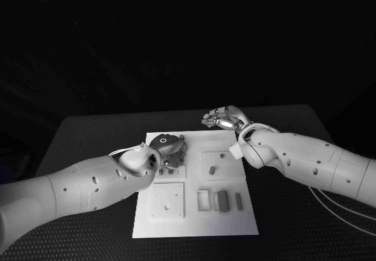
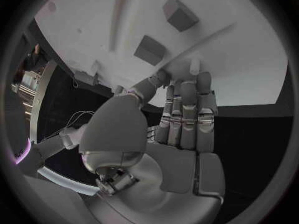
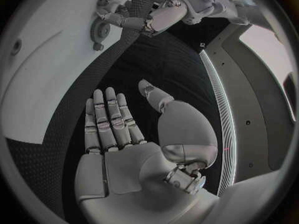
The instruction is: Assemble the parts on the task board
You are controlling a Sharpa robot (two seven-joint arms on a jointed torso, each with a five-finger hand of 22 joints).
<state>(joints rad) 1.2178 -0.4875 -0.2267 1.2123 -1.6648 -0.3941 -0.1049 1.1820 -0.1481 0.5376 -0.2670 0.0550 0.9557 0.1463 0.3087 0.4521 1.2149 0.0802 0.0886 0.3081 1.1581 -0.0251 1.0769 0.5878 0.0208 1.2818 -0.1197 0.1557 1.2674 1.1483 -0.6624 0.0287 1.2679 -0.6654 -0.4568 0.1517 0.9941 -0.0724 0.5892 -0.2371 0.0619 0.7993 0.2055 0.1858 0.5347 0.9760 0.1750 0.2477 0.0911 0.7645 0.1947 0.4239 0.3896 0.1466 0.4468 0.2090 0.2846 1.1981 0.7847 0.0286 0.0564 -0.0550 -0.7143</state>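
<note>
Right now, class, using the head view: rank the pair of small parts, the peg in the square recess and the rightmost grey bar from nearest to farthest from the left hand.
1. Pair of small parts: just beside the left hand, on the left of the task board.
2. Peg: in the recess, right of centre.
3. Rightmost grey bar: near right corner.

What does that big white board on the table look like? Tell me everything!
The white rectangular task board lies flat in the middle of the black table. It looks like smooth hard plastic, with square raised panels and shallow slots. Small grey parts lie in slots near its front, and another stands in a square panel. The left hand hovers over its far left part, fingertips down at the surface; whether they touch is unclear.
</note>
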